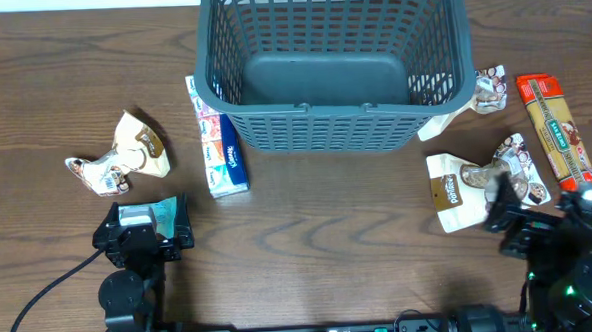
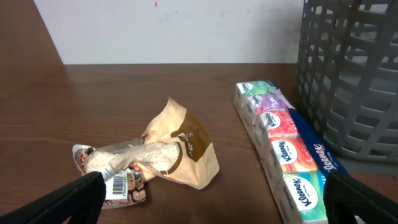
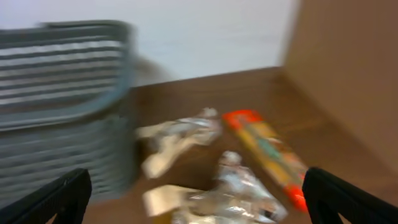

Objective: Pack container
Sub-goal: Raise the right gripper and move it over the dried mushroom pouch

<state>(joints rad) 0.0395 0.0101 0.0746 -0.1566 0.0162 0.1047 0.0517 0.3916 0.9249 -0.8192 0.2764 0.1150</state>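
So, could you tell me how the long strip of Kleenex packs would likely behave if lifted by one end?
The Kleenex strip is probably light for its size, being tissue. It looks like several small packs in a row, so it may sag at the joins. Its glossy wrap could be slightly slippery.

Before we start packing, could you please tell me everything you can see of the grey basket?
The basket is dark grey, seemingly plastic, rectangular, with slotted lattice walls, a solid floor and a thick rim. It stands upright and empty at the far middle of the table. A strip of tissue packs lies close by its left front corner, a crumpled snack packet by its right; contact is unclear. Nothing grips it.
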